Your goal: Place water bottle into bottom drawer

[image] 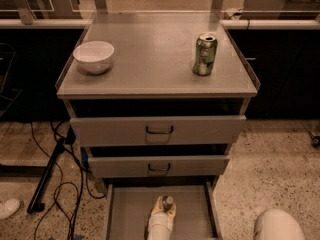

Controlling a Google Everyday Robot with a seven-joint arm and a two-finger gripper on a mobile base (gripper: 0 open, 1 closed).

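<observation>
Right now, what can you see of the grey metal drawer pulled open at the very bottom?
The bottom drawer is grey metal with a flat floor and thin side walls. It stands pulled open beneath two upper drawers. The pale gripper reaches into its middle, with a small round top, likely the water bottle, at its tip. The drawer's front edge is out of view.
</observation>
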